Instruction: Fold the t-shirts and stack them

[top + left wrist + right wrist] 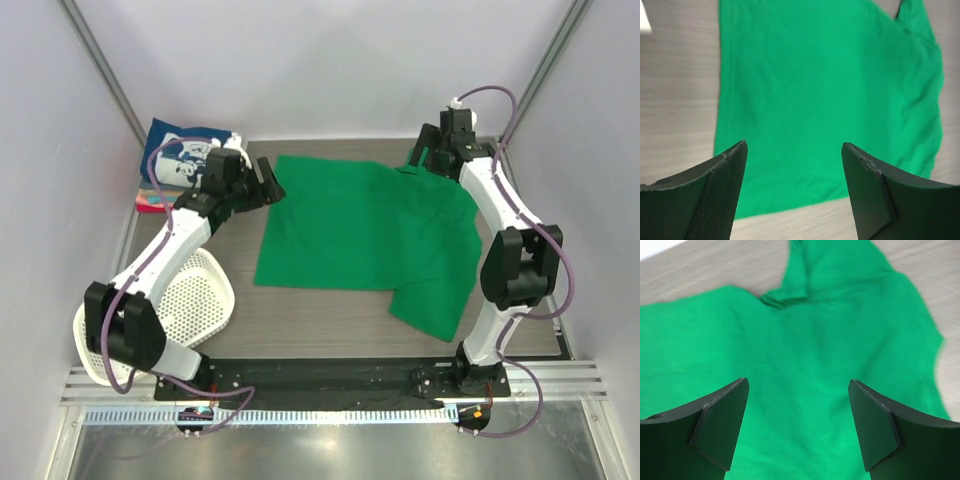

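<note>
A bright green t-shirt (365,235) lies spread on the table, one sleeve trailing toward the near right. It also fills the left wrist view (825,90) and the right wrist view (830,355). My left gripper (268,183) is open and empty, hovering at the shirt's far left corner; its fingers (715,195) frame the shirt's edge and bare table. My right gripper (424,157) is open and empty above the shirt's far right corner. A navy t-shirt with white print (185,160) lies folded at the far left on a stack with a red-pink one (150,203) at the bottom.
A white perforated basket (195,300) stands upright at the near left beside the left arm. The wooden tabletop (330,325) is bordered by white walls. A black mounting rail (330,375) runs along the near edge.
</note>
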